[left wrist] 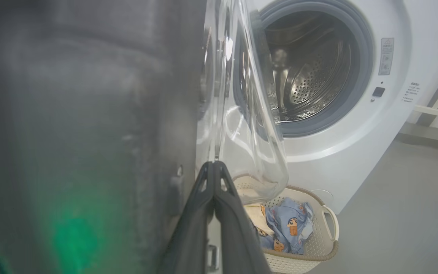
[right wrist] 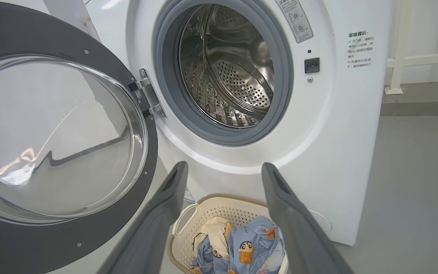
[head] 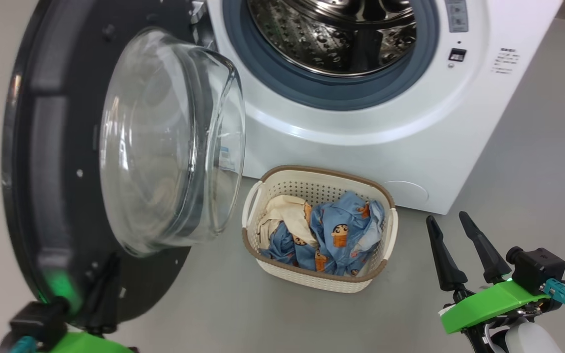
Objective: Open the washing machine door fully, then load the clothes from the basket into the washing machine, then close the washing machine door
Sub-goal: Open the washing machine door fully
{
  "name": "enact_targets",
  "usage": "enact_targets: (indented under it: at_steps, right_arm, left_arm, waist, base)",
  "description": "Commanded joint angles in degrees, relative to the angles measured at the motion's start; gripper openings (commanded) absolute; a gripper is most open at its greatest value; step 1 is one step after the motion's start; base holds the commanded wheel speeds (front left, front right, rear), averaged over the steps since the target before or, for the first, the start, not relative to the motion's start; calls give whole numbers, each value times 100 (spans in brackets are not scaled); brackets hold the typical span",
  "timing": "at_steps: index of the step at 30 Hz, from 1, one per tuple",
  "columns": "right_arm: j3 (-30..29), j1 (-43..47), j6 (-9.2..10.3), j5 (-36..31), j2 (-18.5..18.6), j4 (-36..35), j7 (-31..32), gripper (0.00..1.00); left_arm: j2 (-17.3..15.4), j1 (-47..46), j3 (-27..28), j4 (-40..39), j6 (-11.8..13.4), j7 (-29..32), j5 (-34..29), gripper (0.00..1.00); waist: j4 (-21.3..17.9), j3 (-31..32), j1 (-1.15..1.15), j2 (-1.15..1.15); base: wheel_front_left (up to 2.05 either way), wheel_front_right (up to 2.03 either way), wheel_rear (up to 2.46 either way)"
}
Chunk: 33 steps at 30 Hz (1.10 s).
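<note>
Step, judging: swinging washing machine door [head: 57, 147] fully open. Am holding left gripper [left wrist: 214, 164] pinched shut, empty, beside door's inner face near lower rim; contact unclear. Advising push there, off glass porthole [head: 165, 142], along arc of hinge [right wrist: 146, 93]. Am holding right gripper [head: 447, 218] spread wide, empty, above floor [head: 532, 171] beside basket [head: 312, 171]. Clothes [head: 341, 230] lying in basket at foot of washing machine [head: 385, 127]. Door's outer face hiding; left gripper blurring in head view; drum [head: 331, 39] top cut off.
</note>
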State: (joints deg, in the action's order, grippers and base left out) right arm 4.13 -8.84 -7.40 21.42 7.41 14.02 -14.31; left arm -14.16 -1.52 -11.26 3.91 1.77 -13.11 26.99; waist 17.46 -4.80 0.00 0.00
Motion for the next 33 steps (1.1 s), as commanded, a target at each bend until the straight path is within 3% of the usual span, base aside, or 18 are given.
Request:
enact_targets:
  at_steps: [1, 11, 33]
  right_arm:
    - [102, -182, -9, 4, -17, -118, -69, 100]
    - [121, -284, -9, -12, -78, -94, -69, 100]
    - [109, -549, -9, -44, -121, -60, -69, 100]
  left_arm:
    - [-308, -317, 427, -34, 69, -71, 64, 0]
    - [-634, -770, 875, 715, -21, -35, 398, 0]
    - [-1444, -2449, 1017, 3070, -703, -36, 619, 0]
  waist:
    - [83, -33, 0, 0]
    - [320, -171, 0, 0]
    - [391, -520, 0, 0]
  base:
    - [0, 0, 0]
    - [0, 0, 0]
    - [0, 0, 0]
